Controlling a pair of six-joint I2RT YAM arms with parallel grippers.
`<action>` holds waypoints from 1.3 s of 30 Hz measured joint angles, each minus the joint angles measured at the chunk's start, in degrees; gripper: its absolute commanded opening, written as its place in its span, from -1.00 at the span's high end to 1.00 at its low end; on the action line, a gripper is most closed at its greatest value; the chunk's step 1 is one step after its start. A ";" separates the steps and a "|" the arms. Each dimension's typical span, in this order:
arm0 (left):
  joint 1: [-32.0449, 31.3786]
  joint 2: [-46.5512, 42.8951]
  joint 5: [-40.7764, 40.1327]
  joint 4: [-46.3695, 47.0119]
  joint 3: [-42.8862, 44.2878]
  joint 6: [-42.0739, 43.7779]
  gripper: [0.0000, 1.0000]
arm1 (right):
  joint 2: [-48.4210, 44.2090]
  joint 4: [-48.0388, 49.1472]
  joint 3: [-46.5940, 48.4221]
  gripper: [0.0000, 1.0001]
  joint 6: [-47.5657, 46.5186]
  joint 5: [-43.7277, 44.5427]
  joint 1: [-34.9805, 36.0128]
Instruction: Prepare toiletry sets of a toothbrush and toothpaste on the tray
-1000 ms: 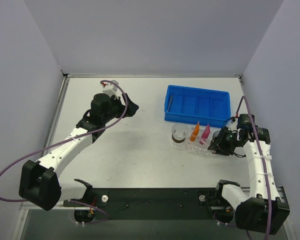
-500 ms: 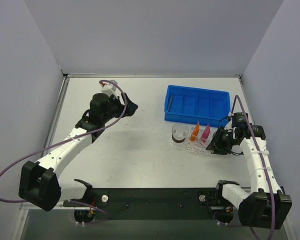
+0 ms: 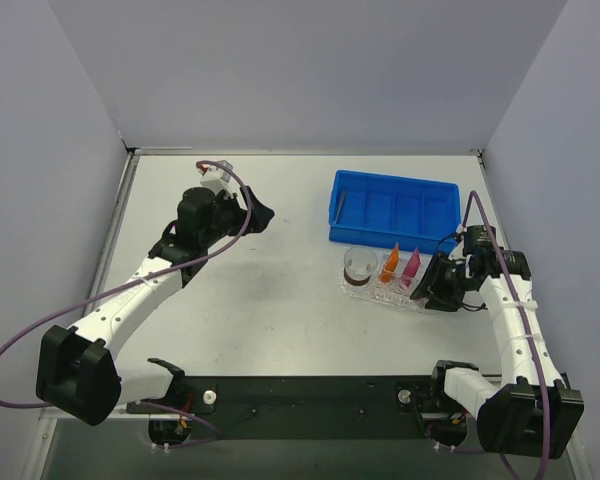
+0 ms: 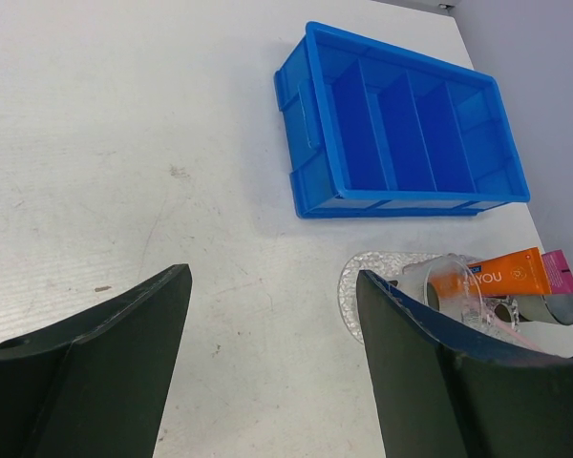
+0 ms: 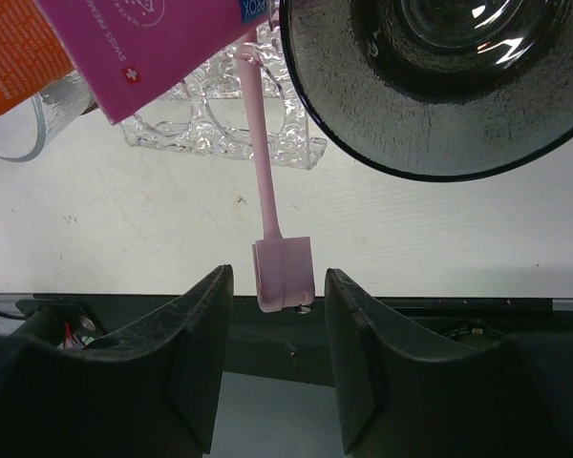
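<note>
White counter (image 3: 280, 220), grey walls. Right tool (image 5: 277, 281) open, jaws clear either side of thin pale-pink toothbrush (image 5: 261, 181), far end resting on clear bumpy plastic tray (image 5: 220, 143). Left tool (image 4: 272, 286) open, empty. Retreat straight back, no sideways nudge.

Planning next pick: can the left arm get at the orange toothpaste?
Probably: bare table lies between the open left end effector and the tray, though a clear cup stands before the orange toothpaste and the right end effector crowds the tray.

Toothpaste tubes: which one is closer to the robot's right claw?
The magenta-pink tube: it stands between the orange tube and the right gripper.
</note>
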 measured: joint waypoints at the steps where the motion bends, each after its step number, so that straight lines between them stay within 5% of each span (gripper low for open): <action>1: 0.00 -0.07 -0.02 0.00 -0.02 0.00 -0.61 | 0.00 0.04 -0.11 0.19 0.00 0.00 0.00; 17: 0.26 -1.57 -0.46 -0.20 -0.66 0.00 -0.61 | -2.69 0.07 0.37 -0.09 0.79 1.22 0.00; 29: -0.28 -1.03 -5.03 -7.08 5.46 4.31 -0.56 | -3.65 -0.52 15.04 -0.05 1.70 5.46 0.02; 39: -13.07 13.70 -8.26 -7.72 20.59 9.94 -0.42 | 3.06 2.49 25.20 -0.04 1.68 9.42 3.41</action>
